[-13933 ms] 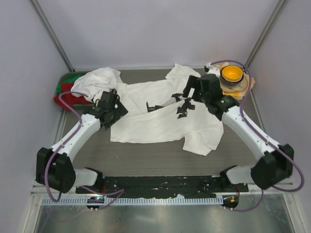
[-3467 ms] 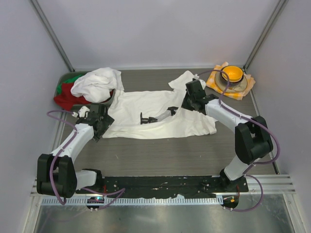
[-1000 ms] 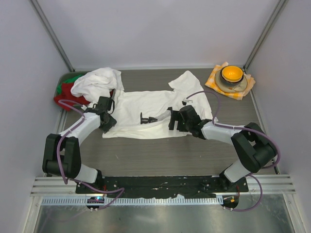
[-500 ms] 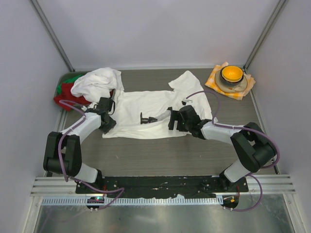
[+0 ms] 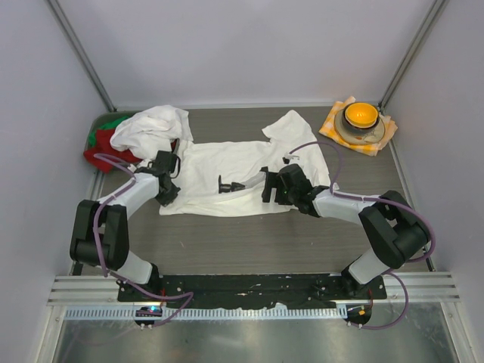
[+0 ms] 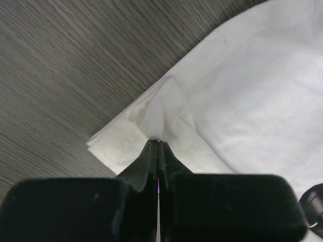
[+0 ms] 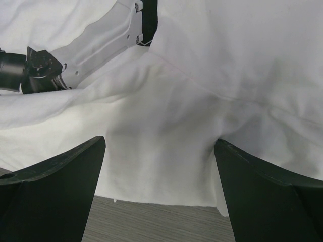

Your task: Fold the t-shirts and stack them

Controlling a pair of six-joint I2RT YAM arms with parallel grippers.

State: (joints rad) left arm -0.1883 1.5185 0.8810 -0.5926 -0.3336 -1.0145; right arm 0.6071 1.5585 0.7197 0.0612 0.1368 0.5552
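- I see my left gripper [image 6: 159, 145] clamped on the near-left corner of the shirt [image 5: 227, 162], which lies spread in the middle of the table [image 5: 249, 242].
- My right gripper [image 7: 159, 146] sits low over its near hem, jaws wide apart.
- A second shirt [image 5: 151, 125] lies bunched at the far left.

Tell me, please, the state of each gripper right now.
Left gripper: closed on a fold of the spread t-shirt.
Right gripper: open, holding nothing, above that t-shirt.
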